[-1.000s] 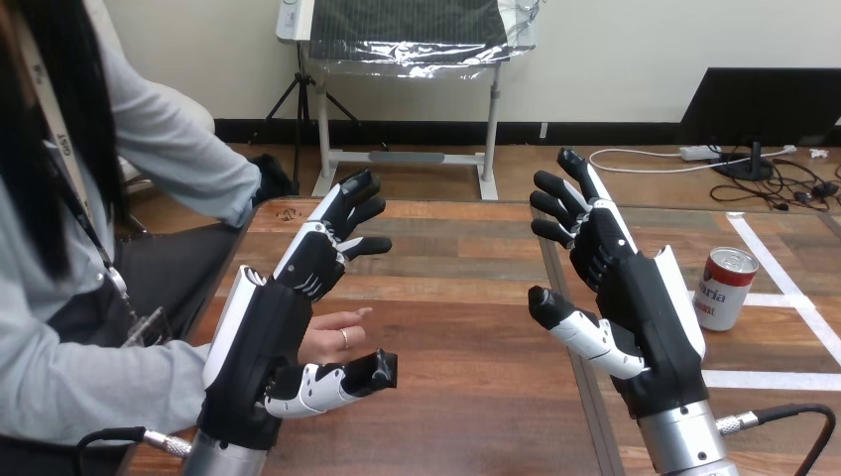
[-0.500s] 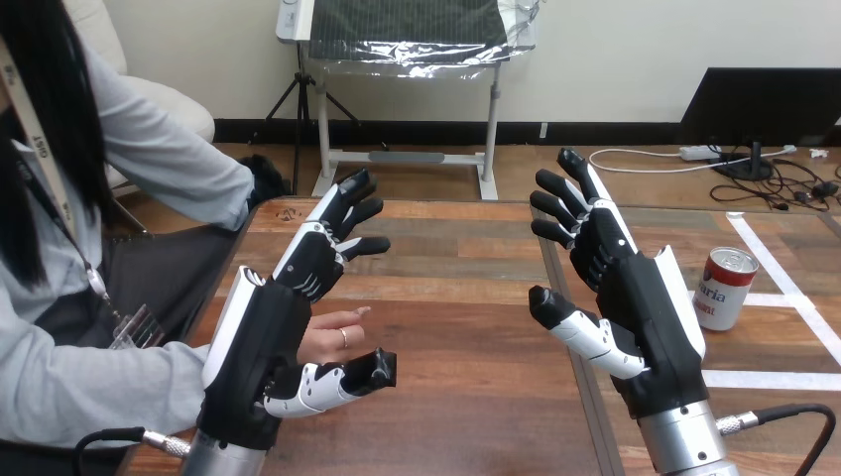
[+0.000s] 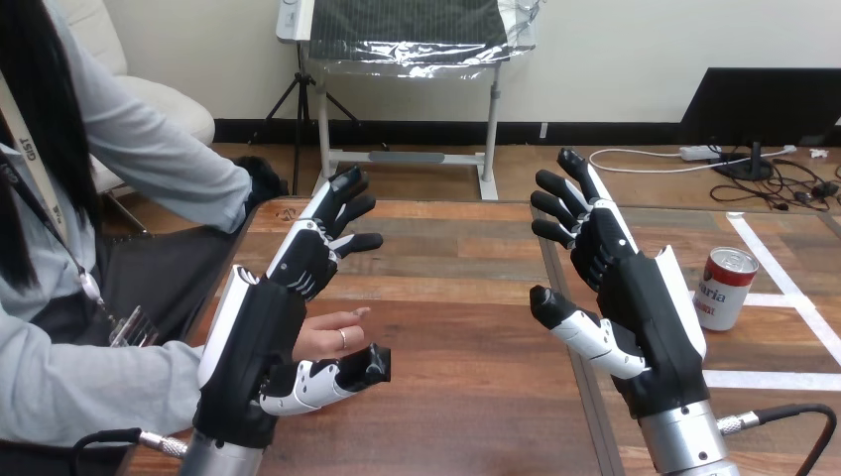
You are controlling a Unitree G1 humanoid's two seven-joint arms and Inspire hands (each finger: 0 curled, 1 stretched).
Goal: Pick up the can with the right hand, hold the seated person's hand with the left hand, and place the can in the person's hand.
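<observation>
**A:** so what's on the wooden table (image 3: pixel 456 297) besides the main stuff?

**B:** not much tbh. There are white tape strips (image 3: pixel 769 380) stuck on the right part, two running across and one slanting. A dark seam (image 3: pixel 591 421) runs front to back between the boards. There's also a small dark knot (image 3: pixel 288 211) near the far left corner.

Bright, even light, with a soft sheen on the table (image 3: pixel 466 248).

I took the place for a test lab. White tape lines (image 3: pixel 769 379) marked the wooden table (image 3: pixel 466 297) near its right edge.
</observation>
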